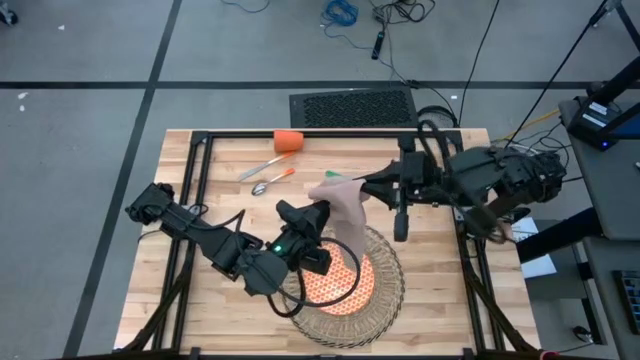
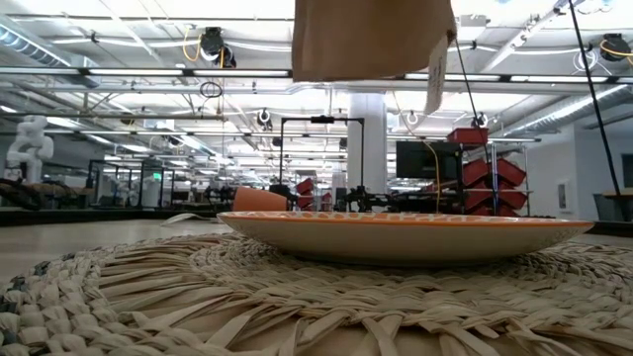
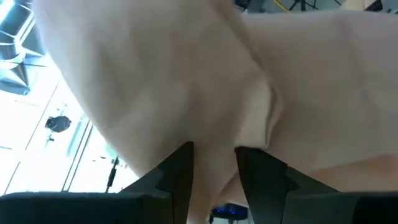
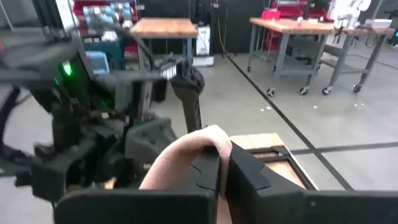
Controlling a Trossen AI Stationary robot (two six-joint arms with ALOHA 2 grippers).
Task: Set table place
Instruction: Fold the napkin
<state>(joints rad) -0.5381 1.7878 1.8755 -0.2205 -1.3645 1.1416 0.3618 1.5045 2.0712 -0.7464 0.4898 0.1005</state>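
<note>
The beige napkin [image 1: 345,205] hangs in the air over the orange-patterned plate [image 1: 345,282], which lies on the round woven placemat [image 1: 385,300]. In the low view its lower edge [image 2: 371,71] is well above the plate [image 2: 396,229]. My left gripper [image 1: 322,215] reaches in from the left and is part open around the cloth. My right gripper [image 1: 362,183] comes from the right and is shut on the napkin's upper part. An orange cup [image 1: 288,141] lies at the far edge. A knife and a spoon [image 1: 270,176] lie near it. My left gripper has napkin cloth [image 3: 214,155] between its two fingers [image 3: 180,165], coming level from the table's near left. A fold runs beside the fingers; how many layers it holds, I cannot tell. The napkin is lifted clear of the table. My right gripper pinches a rounded fold of the napkin [image 4: 208,138] between its shut fingers [image 4: 245,168], coming about level from the table's right. The cloth curls over the fingertips and falls away to one side. The napkin is clear of the plate.
A green-handled piece [image 1: 334,174] shows just behind the napkin. A white tag [image 2: 438,69] dangles from the napkin's edge. Bare wood [image 1: 230,300] lies left of the placemat. The table's black frame [image 1: 200,190] runs along the left and far sides.
</note>
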